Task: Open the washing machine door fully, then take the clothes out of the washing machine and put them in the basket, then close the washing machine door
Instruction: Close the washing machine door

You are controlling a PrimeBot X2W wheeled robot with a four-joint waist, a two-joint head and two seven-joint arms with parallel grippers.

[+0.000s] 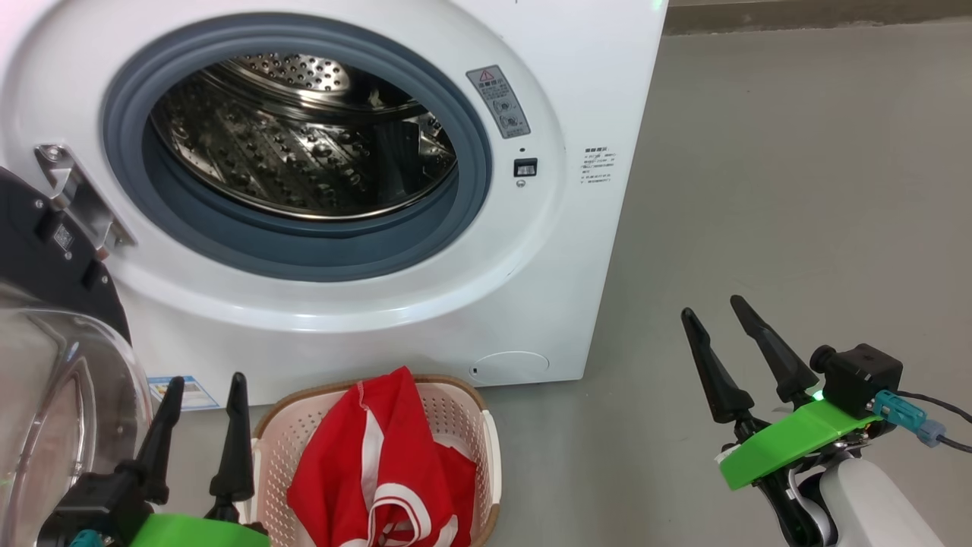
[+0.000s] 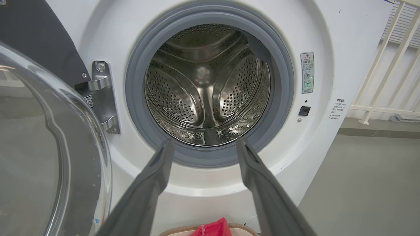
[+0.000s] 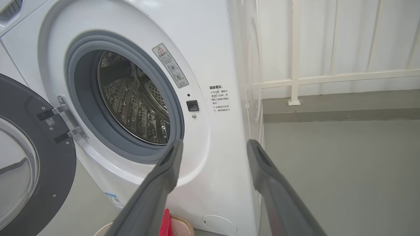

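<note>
The left gripper (image 1: 206, 384) and right gripper (image 1: 712, 308) both stand wide open, holding nothing. Between them the red clothes (image 1: 380, 463) lie in the basket (image 1: 490, 448) on the floor (image 1: 797, 190), just before the washing machine (image 1: 592, 91). Its door (image 1: 45, 258) is swung open at the left.

A bare laundry area is indicated: a washing machine (image 1: 554, 251) is stood at 11 o'clock on a plain grey floor (image 1: 797, 190), a basket (image 1: 465, 425) is set at 6 o'clock, and a white railing (image 3: 296, 49) is seen at 1 o'clock.
</note>
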